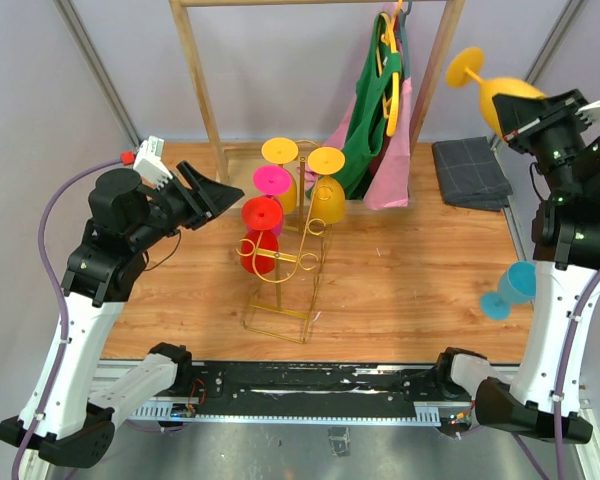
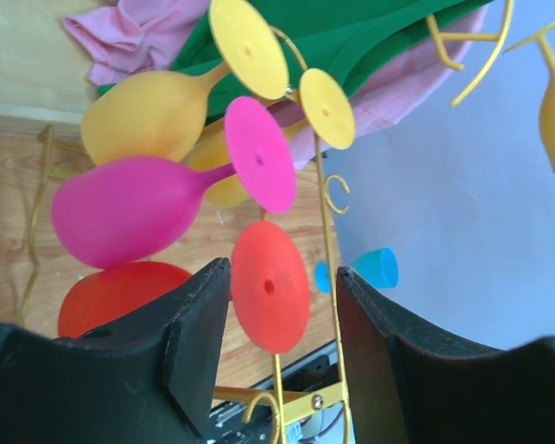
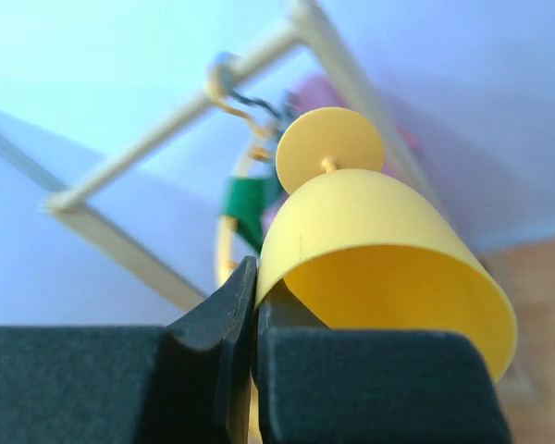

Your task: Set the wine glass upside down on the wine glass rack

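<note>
Pinching the glass [image 1: 508, 98] by the rim of its bowl, the right gripper [image 3: 254, 298] is clamped with one finger inside the wall and one outside. It holds the glass high over the far right corner of the tabletop, well apart from the rack [image 1: 280, 272], which stands left of the middle. The glass lies tilted, its foot pointing up and toward the far left and its mouth facing the wrist. It looks like thin, smooth plastic: probably light and stiff, unlikely to shatter, but liable to twist or slip in so narrow a pinch. A bowl hold does leave the stem free to slide into a loop arm. The right forearm rises steeply with the wrist bent inward. The left gripper [image 1: 216, 194] hangs raised near the left edge, aimed at the hung glasses [image 2: 259, 153], jaws spread and empty. Whether the red foot seen between its fingers touches them is hard to say; it seems to lie beyond.
</note>
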Available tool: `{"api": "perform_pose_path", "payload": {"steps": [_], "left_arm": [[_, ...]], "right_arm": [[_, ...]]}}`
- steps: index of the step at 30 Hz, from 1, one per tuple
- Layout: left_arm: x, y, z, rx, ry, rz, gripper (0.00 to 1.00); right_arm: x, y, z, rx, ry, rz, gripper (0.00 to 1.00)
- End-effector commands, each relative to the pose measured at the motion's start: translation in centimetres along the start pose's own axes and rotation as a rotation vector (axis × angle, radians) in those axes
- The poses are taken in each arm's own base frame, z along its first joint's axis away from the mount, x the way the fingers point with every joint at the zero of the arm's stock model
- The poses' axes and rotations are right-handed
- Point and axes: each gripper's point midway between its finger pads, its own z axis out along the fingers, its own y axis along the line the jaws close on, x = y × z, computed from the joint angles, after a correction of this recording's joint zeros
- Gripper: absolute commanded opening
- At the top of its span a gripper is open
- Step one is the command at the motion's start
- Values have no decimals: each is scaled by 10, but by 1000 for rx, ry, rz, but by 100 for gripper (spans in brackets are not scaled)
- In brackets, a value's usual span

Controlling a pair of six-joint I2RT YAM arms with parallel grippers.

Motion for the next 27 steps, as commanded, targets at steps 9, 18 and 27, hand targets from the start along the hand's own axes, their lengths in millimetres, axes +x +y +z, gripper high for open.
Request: {"api": "perform_pose_path", "payload": {"steps": [9,18,27], "left_arm": [[-18,-71,-3,323,-17,-98,55],[-19,-132,-15,720,89,-208,56],[-23,-161,-32,981,204,-298,56]], "right_arm": [[-58,183,-59,-960,-97,252,1],[-39,208,-75,-1291,44,348,1],[10,212,-78,-1449,193,415,1]]}}
